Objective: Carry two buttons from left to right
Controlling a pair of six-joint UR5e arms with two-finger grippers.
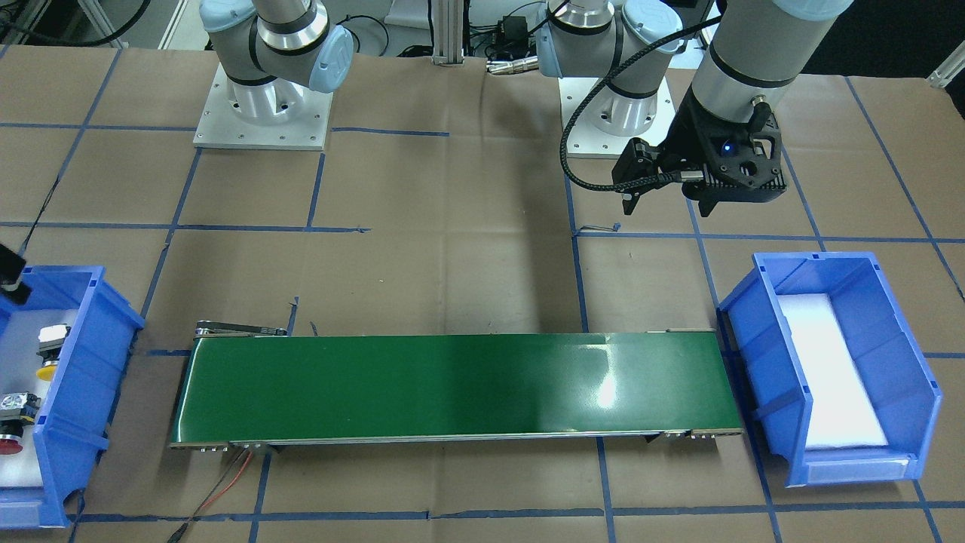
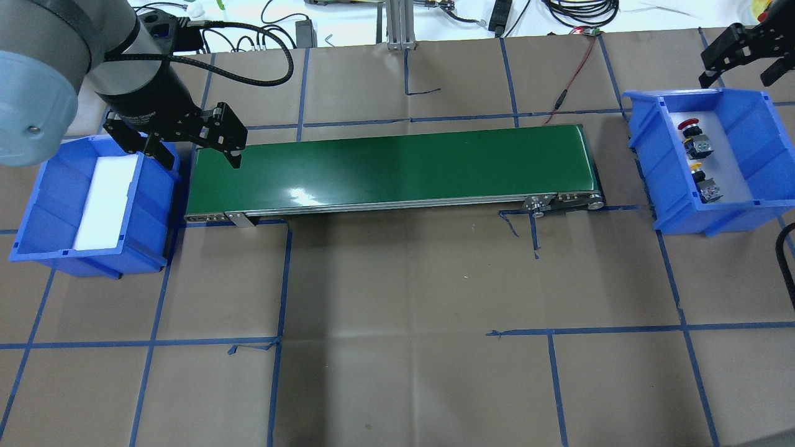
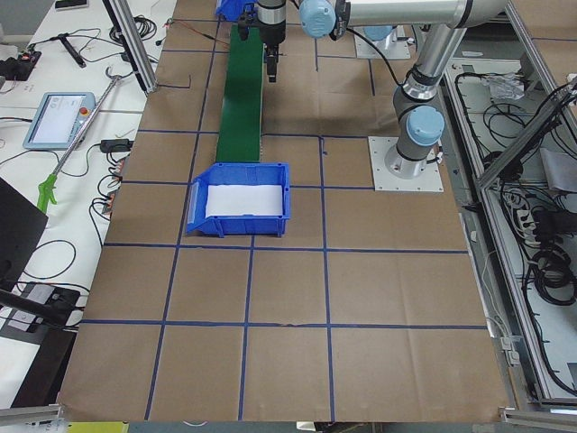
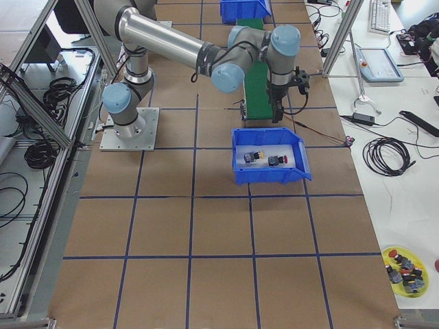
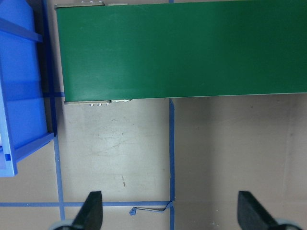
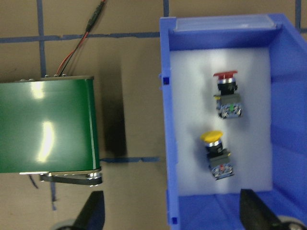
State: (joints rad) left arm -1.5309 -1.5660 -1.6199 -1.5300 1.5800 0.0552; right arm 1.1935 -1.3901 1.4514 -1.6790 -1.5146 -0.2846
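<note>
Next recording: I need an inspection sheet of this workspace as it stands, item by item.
Surface: table under brown paper with a blue tape grid; the green conveyor belt carries nothing.
Job's things: red button and yellow button lie apart on white foam in the blue bin on the robot's right; the other blue bin holds only foam.
Clutter: nothing seen.
Grippers: left gripper open, hovering near the belt's left end; right gripper open, hovering by the buttons' bin.
Cables: red-and-black wire at the belt's right end; black cable on the left arm.
Surroundings: side benches with cables and a teach pendant.
</note>
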